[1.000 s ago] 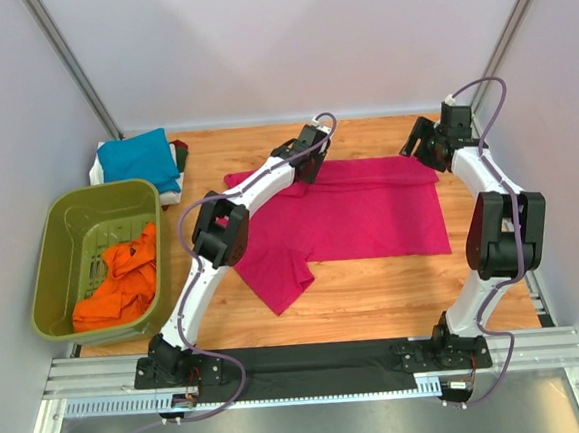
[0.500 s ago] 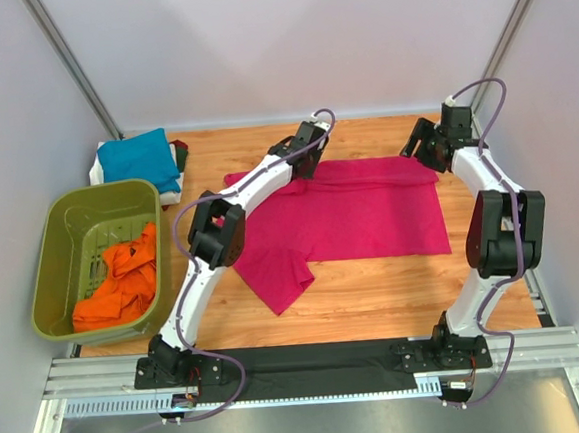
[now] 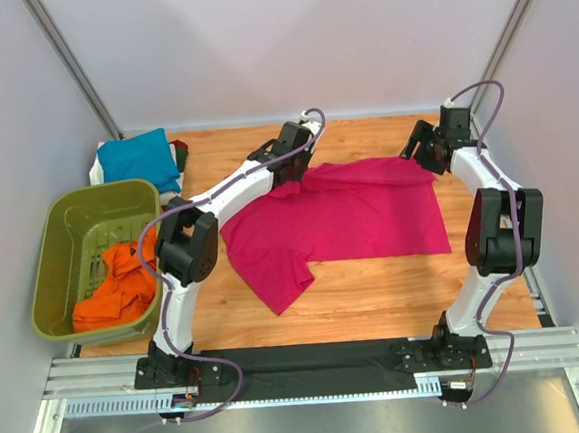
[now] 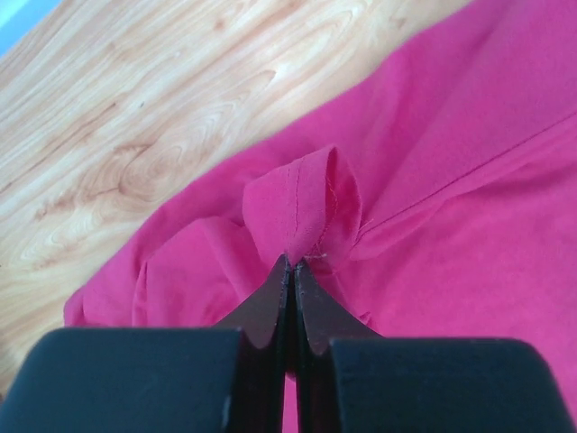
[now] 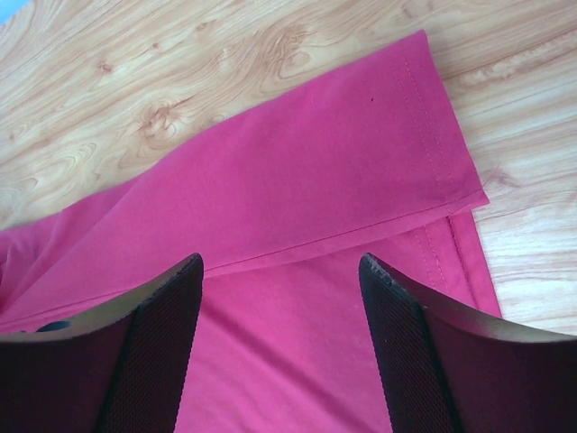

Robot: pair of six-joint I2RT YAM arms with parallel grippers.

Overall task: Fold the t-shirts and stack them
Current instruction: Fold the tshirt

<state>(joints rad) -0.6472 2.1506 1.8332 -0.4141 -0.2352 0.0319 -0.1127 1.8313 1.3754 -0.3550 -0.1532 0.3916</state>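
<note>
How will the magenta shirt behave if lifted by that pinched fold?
Probably floppy: the magenta shirt bunches into a soft loop at the left fingers. It likely drags and wrinkles, since most of it lies on the table.

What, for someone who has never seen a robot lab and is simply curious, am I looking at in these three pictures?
Two robot arms are bolted at the near edge of a wooden table, each ending in a two-finger gripper. One picture looks down from a fixed camera above and behind them; the other two come from wrist cameras, so the dark shapes at the bottom are each arm's own fingers. A magenta t-shirt lies spread on the table. The left gripper is shut on a pinched fold of it. The right gripper is open over the shirt's far right part, holding nothing. At the left, a green basket holds orange t-shirts, and a folded teal t-shirt lies behind it.
</note>
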